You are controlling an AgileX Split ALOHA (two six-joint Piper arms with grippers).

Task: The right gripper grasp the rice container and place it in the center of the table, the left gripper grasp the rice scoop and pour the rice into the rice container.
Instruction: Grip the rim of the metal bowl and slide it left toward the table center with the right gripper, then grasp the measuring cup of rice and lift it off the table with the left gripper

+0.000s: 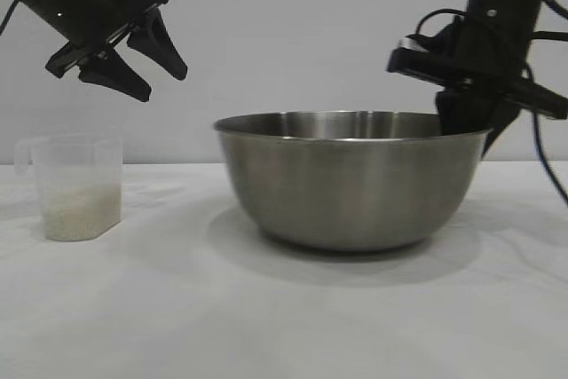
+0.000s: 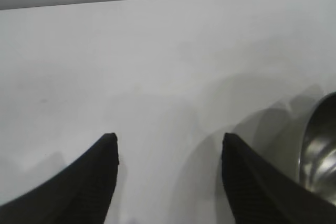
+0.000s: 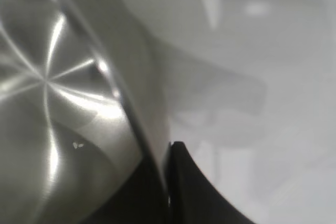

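The rice container [image 1: 346,184], a wide steel bowl, stands on the white table [image 1: 266,317] a little right of the middle. My right gripper [image 1: 466,122] comes down on its right rim and is shut on it. In the right wrist view, the right gripper [image 3: 167,148] has one finger inside the rice container [image 3: 52,87] and one outside, with the thin wall pinched between. The rice scoop [image 1: 78,185], a translucent cup, stands at the left with rice [image 1: 80,215] in its bottom. My left gripper [image 1: 161,84] hangs open, above and to the right of the scoop. In its wrist view the left gripper [image 2: 168,139] holds nothing.
The bowl's edge [image 2: 320,145] shows beside the left gripper's finger in the left wrist view, above the bare table [image 2: 157,51]. Two tiny pale specks [image 3: 79,144] lie inside the bowl. A plain wall stands behind the table.
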